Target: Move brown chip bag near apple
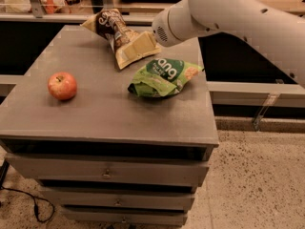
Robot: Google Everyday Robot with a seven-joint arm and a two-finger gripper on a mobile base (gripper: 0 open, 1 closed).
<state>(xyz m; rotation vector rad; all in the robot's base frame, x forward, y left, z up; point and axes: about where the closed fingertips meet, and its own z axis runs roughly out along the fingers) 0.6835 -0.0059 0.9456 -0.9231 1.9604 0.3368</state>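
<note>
Cabinet top bears brown chip bag, pincer overlapping it.

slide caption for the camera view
Robot's end effector at the brown chip bag at the back of the cabinet top; green chip bag just in front, apple apart on the left.

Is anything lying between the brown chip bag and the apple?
Nothing visible. Bare tabletop runs from the brown chip bag to the apple; the green chip bag lies on the other side. The gripper is at the brown bag's tan end.
</note>
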